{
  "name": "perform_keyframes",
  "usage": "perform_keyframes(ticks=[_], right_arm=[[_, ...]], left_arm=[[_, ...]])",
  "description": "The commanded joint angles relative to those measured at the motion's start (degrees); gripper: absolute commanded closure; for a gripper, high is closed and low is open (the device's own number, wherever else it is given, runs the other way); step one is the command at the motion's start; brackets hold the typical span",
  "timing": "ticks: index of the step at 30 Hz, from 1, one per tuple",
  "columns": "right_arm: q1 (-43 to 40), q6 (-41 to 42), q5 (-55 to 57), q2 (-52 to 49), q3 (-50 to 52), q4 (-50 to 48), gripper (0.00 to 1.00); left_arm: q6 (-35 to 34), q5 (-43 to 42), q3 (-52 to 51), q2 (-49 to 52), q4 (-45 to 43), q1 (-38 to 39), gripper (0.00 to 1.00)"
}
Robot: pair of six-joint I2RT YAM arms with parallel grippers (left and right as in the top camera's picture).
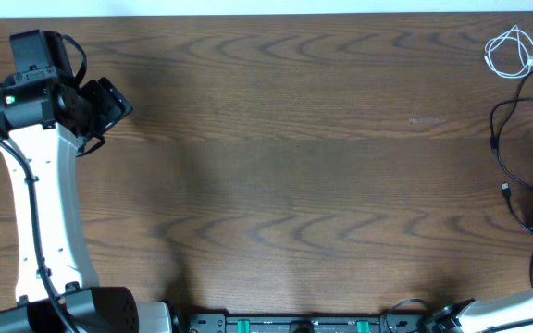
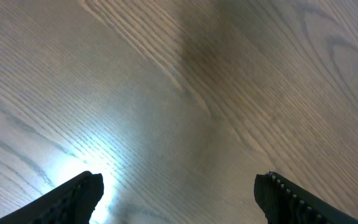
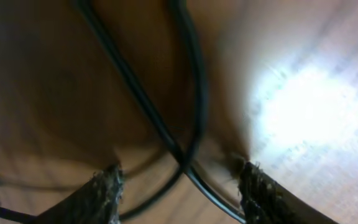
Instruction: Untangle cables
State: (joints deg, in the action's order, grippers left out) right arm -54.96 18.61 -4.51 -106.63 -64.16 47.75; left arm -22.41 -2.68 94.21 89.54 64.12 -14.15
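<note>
Table: wood-grain tabletop [image 1: 294, 166] filled all three views.

White cable: short white cable [image 1: 511, 51] lay in a loose coil at the far right corner of the table, well apart from both arms.

Black cables: thin black cables [image 1: 495, 143] looped down the right edge of the table, below the white coil. Whether they touched the white one could not be told from overhead.

Plug: small dark plug [image 1: 506, 191] ended one black strand, lying on the wood between the upper loop and the right arm.

Crossing: in the right wrist view, two black strands crossed each other just above the fingertips, blurred by closeness.

Right gripper: right gripper [image 3: 182, 196] sat low over the table at the right edge, its jaws about half open and closing. The crossed black strands ran through the gap between its fingers [image 3: 101, 196], and neither finger was pressed onto them.

Left gripper: left gripper [image 2: 179, 199] hovered over bare wood at the far left of the table, well apart from every cable. Its jaws were spread wide with nothing between the fingertips [image 2: 79, 196].

Left arm: white-and-black left arm [image 1: 40, 203] reached up the left side of the table.
</note>
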Motion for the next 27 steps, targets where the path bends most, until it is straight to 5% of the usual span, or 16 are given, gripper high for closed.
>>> perform_keyframes(ticks=[1, 7, 19, 27], right_arm=[[-0.1, -0.2, -2.5, -0.2, 0.2, -1.2, 0.53], [-0.1, -0.2, -1.6, -0.1, 0.2, -3.2, 0.97], [-0.1, -2.4, -13.8, 3.0, -4.2, -11.0, 0.99], [1.3, -1.9, -22.5, 4.9, -15.8, -12.2, 0.99]], left_arm=[[0.9, 0.1, -0.4, 0.5, 0.1, -0.2, 0.17], [0.9, 0.1, -0.4, 0.5, 0.1, -0.2, 0.17], [0.9, 0.1, -0.4, 0.5, 0.1, -0.2, 0.17], [0.9, 0.1, -0.4, 0.5, 0.1, -0.2, 0.17]])
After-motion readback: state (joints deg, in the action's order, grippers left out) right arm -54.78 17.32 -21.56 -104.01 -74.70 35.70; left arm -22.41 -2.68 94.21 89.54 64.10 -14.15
